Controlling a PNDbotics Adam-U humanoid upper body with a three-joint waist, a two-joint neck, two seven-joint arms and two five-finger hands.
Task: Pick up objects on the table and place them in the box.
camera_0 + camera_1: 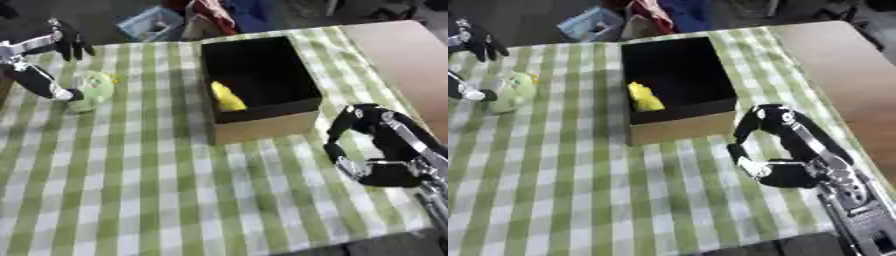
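Left hand (52,75) at far left of the checked tabletop (157,180), fingers open beside the green plush toy (94,89); yellow object (227,97) already in the box (262,127); right hand (785,150) beside the box, fingers curled, empty.

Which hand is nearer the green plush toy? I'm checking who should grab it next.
Left. The left hand is right at the green plush toy, thumb against its side. The right hand is curled across the table, on the right side of the box.
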